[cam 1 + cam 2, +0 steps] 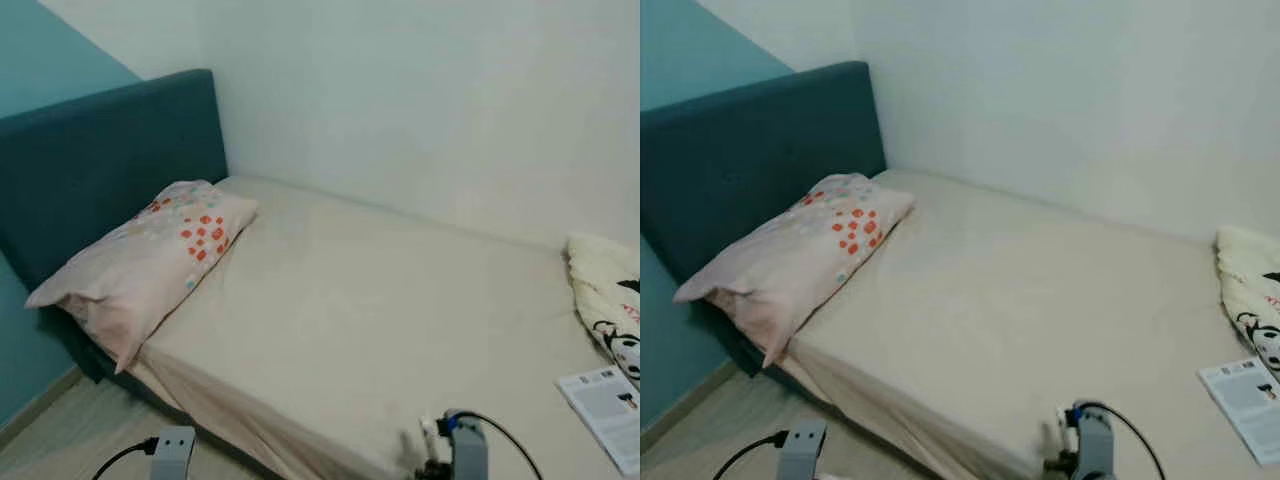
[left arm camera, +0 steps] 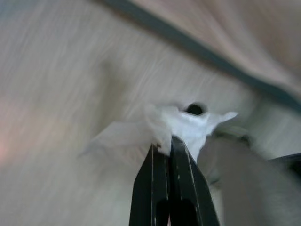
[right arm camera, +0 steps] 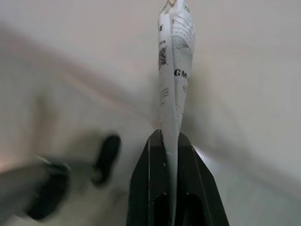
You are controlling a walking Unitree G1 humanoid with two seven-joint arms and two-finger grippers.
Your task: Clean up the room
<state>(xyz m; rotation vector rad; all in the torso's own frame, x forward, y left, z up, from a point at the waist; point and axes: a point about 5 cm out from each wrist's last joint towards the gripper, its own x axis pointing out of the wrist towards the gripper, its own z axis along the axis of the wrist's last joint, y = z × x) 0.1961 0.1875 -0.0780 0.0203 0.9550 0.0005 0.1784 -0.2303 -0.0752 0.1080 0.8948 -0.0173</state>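
Note:
My left gripper is shut on a crumpled white tissue or wrapper, held above the pale wood floor beside the bed's edge. My right gripper is shut on a folded printed paper leaflet that sticks out past the fingertips. Both wrists show low in the eye views, at the near side of the bed. A second printed leaflet lies flat on the bed at the right.
A floral pillow leans against the teal headboard at the left. A white cartoon-print blanket is bunched at the bed's right end. White walls run behind the bed. A strip of floor shows at the lower left.

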